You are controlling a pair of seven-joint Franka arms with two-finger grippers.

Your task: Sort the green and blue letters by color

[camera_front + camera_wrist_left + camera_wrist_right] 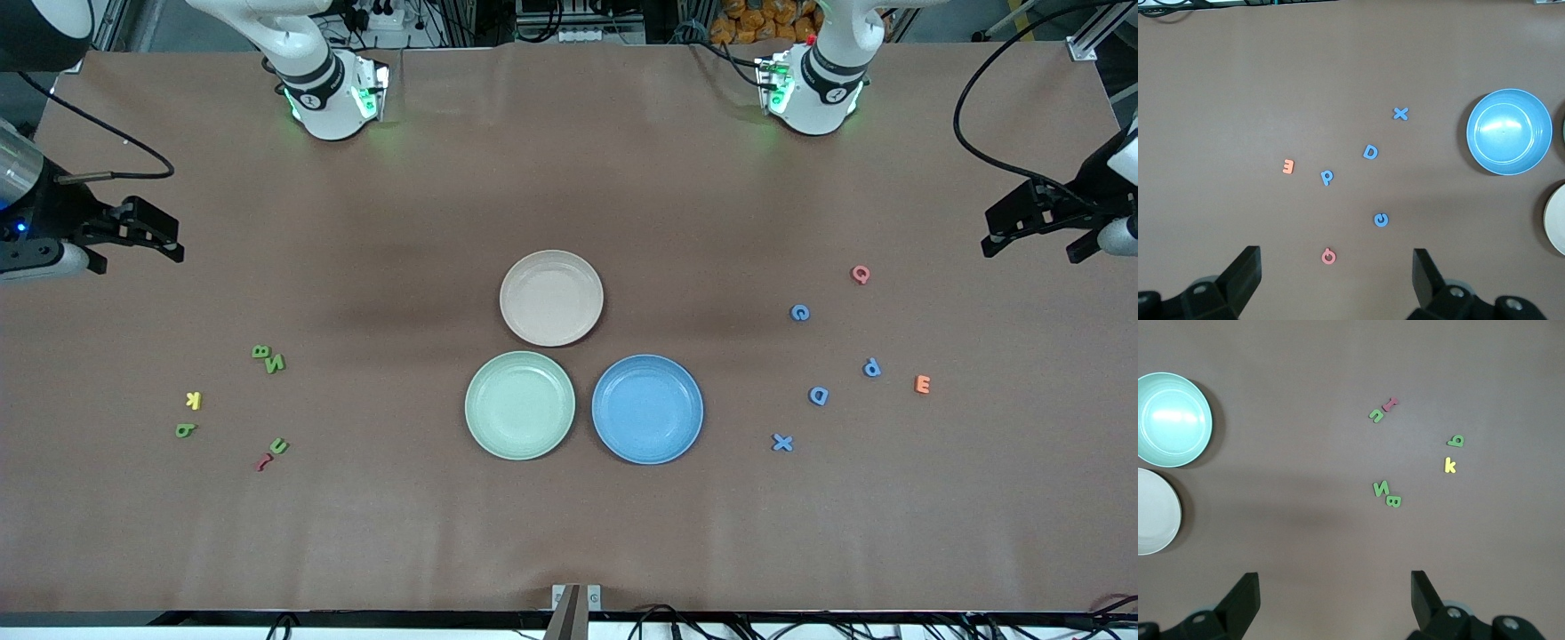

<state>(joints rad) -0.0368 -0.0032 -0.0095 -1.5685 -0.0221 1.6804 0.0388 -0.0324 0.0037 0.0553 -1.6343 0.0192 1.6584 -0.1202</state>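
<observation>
Four blue letters lie at the left arm's end of the table: C [799,312], P [871,367], D [818,396] and X [781,442]. They also show in the left wrist view: C [1381,219], P [1327,177], D [1370,152], X [1401,114]. Four green letters lie at the right arm's end: B [260,351], N [275,363], b [184,430], u [278,445]. My left gripper [1036,231] is open and empty, up over the table's edge. My right gripper [142,236] is open and empty over its end. Both arms wait.
Three plates sit mid-table: cream [508,302], green [475,404], blue [605,409]. A pink Q [860,274] and orange E [922,384] lie among the blue letters. A yellow K [193,400] and dark red squiggle [263,461] lie among the green ones.
</observation>
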